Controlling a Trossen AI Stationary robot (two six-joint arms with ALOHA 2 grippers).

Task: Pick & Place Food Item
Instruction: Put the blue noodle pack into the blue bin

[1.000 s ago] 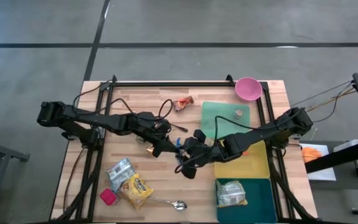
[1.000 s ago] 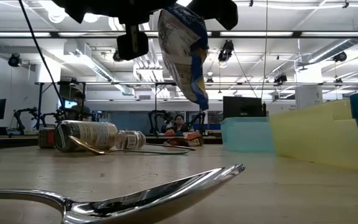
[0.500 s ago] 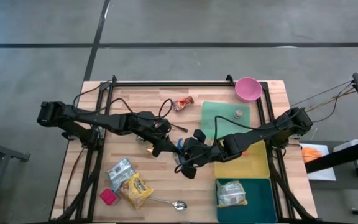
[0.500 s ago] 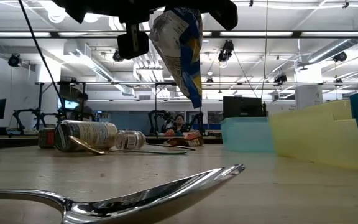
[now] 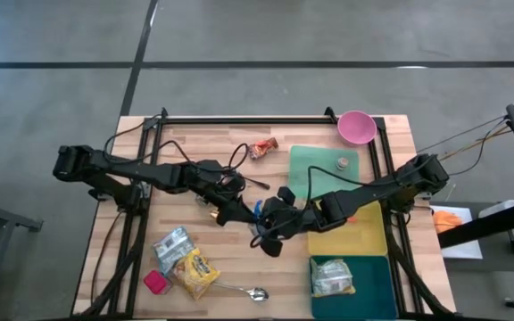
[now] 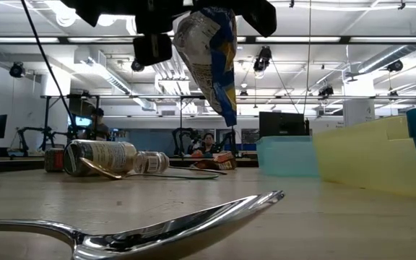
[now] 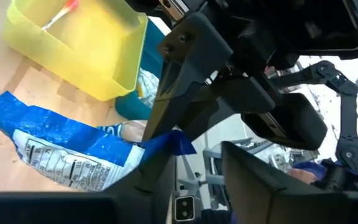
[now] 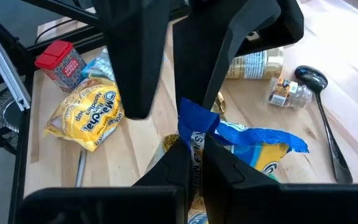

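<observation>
A blue-and-white snack bag [image 6: 209,58] hangs in the air over the middle of the table [image 5: 194,143]. My right gripper [image 8: 194,155] reaches in from the table's right and is shut on the bag's top. My left gripper [image 8: 173,109] comes from the left and stands open. Its two fingers [image 8: 132,74] are on either side of the same top edge. In the high view the two grippers meet at the bag [image 5: 259,210]. My right gripper pinches the bag's crumpled blue top edge [image 8: 194,127] between its two fingers. It comes slanting down from the table's right side. The bag hangs below the fingers, its lower tip [image 6: 228,115] clear of the table. My left gripper: I cannot tell whether a finger touches the top edge [image 7: 174,143].
A yellow bin [image 5: 346,234] and a teal bin [image 5: 364,294] holding a packet stand at the right, behind them a green bin [image 5: 319,165] and a pink bowl [image 5: 355,127]. A spoon [image 5: 239,291], a yellow snack pack [image 5: 194,272] and a red tin [image 5: 154,283] lie at the near left, a bottle farther back.
The hanging bag has twisted about its top. In the low view its upper part has spread and bulged toward the picture's left, while its lower tip has stayed at about the same height. Both arms have kept their places.
</observation>
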